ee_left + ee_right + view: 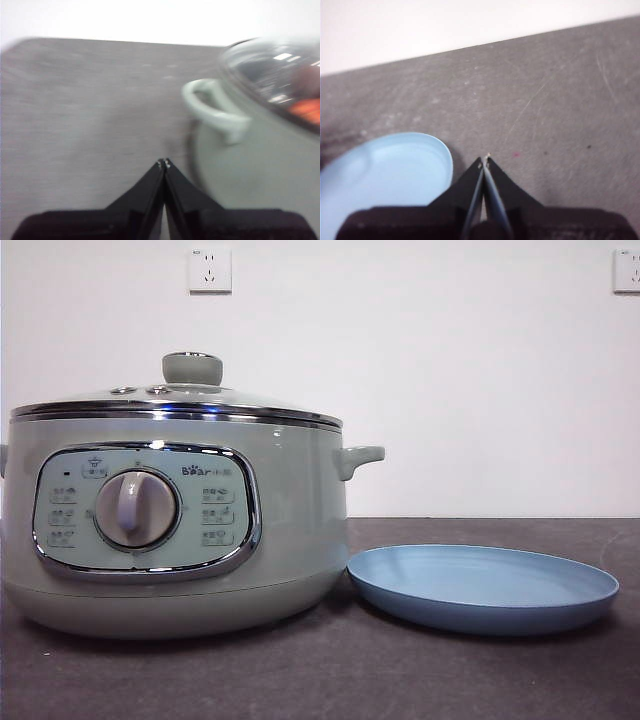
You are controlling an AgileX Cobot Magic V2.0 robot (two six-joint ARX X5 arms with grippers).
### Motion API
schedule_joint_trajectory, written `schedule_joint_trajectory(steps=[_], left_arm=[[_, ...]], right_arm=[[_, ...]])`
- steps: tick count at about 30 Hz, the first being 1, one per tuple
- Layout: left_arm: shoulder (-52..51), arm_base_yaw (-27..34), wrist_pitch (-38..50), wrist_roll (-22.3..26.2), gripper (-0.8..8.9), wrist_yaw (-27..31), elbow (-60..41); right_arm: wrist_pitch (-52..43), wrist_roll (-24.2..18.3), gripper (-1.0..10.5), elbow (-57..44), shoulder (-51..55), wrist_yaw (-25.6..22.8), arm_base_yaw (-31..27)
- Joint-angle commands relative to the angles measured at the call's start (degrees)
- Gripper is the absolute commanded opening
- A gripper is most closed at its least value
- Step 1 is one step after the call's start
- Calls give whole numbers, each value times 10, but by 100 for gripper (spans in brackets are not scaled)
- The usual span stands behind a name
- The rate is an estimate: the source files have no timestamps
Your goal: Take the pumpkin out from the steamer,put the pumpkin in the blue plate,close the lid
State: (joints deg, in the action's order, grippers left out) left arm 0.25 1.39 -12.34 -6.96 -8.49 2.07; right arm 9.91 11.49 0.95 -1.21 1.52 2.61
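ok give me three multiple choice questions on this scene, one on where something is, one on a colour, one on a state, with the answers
1. Where does the blue plate sit in the front view?
A. on top of the lid
B. on the table to the right of the steamer
C. behind the steamer

2. What colour is the knob on the lid?
A. pale green
B. red
C. black

3. What state is the steamer in?
A. lid off, lying in the plate
B. lid tilted against the wall
C. lid on, closed

Answers:
1. B, the plate lies on the dark table beside the pot's right side.
2. A, the knob matches the pot's pale green body.
3. C, the chrome rim sits level on the pot, and the left wrist view shows something orange, probably the pumpkin, under the glass.
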Motion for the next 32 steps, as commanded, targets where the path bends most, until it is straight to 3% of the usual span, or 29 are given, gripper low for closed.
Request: schedule_joint_trajectory(steps=[1,5,11,14,20,32], left_arm=[[-2,1,16,-152,-3,-78,-9],[-2,1,31,-202,-3,-127,-9],[-2,1,89,-202,-5,-126,-9],[-2,1,124,-205,-7,-123,-4],[23,2,46,-191,-6,-102,70],[189,2,25,-83,-7,-100,268]], right_arm=[[4,140,0,-5,0,0,1],[4,212,0,-5,0,-2,1],[6,216,-3,0,0,7,1],[18,207,-9,16,-1,16,1],[65,179,-9,88,-23,16,1],[103,57,-2,294,-179,27,1]])
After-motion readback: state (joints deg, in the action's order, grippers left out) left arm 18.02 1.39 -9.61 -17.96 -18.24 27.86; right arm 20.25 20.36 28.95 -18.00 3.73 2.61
